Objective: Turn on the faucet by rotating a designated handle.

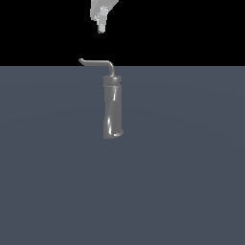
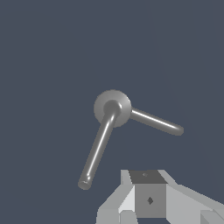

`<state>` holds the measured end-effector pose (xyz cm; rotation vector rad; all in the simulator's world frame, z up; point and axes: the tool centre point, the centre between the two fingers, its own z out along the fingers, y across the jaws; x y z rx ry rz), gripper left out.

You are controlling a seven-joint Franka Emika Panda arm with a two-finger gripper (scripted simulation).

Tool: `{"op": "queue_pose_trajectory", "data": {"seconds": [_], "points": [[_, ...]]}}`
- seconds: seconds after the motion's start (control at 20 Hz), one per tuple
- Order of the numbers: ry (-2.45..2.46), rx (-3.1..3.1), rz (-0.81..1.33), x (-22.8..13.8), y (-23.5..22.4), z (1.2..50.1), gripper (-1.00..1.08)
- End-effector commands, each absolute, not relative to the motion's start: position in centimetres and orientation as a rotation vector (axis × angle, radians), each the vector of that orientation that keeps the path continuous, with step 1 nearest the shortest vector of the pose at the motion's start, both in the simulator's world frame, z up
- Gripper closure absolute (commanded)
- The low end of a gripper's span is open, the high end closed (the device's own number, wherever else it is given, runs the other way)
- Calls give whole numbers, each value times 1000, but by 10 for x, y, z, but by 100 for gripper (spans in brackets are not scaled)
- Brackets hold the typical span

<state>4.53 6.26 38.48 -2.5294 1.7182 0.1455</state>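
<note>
While pale grey gripper point(image 1: 101, 27) hangs well above, holding nothing, opening width not readable, tall glossy dark grey faucet column point(image 1: 113, 107) stands upright mid-floor. Thin L-bent grey handle rod point(image 1: 98, 62) reaches toward exterior view's left; arm likely staged for descent.

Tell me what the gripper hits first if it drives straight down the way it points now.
Probably the handle: the gripper hangs above its horizontal rod, apart from it. Depth is unclear, though; in the wrist view the rods lie near the middle, so it would likely not pass beside them to the floor.
</note>
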Motion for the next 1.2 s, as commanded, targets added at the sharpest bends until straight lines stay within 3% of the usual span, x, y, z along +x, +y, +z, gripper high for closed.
{"op": "queue_pose_trajectory", "data": {"seconds": [0.0,0.55,1.15], "points": [[1802,-2487,134,59,71,373,108],[2100,-2312,53,105,109,323,108],[2212,-2230,0,121,128,301,108]]}}
